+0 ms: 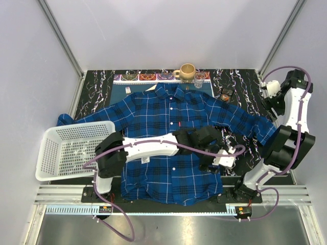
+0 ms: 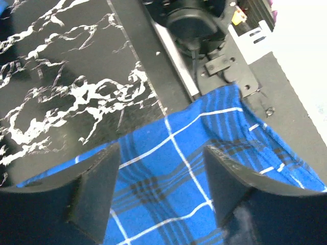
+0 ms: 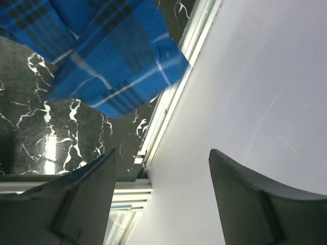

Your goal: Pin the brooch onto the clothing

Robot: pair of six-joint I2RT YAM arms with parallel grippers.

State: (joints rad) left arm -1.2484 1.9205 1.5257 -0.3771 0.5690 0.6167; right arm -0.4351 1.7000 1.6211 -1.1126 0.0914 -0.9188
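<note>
The blue plaid shirt (image 1: 163, 117) lies spread flat on the black marble table (image 1: 102, 84), collar to the back. The brooch (image 1: 226, 95), a tiny reddish-brown ornament, lies on the table to the right of the collar, off the shirt. My left gripper (image 1: 220, 159) reaches across the shirt and hovers open and empty just above its lower right part (image 2: 214, 117); in the left wrist view, my left gripper (image 2: 161, 189) has plaid cloth below its jaws. My right gripper (image 1: 271, 94) is raised at the far right, open and empty (image 3: 162, 199), facing the wall, with a sleeve cuff (image 3: 112, 61) in view.
A white plastic basket (image 1: 71, 150) stands at the left edge. A tan mug (image 1: 187, 71) and a small glass (image 1: 199, 79) stand at the back on a patterned mat (image 1: 148, 76). The right arm's base (image 2: 194, 25) sits close to the shirt's hem corner.
</note>
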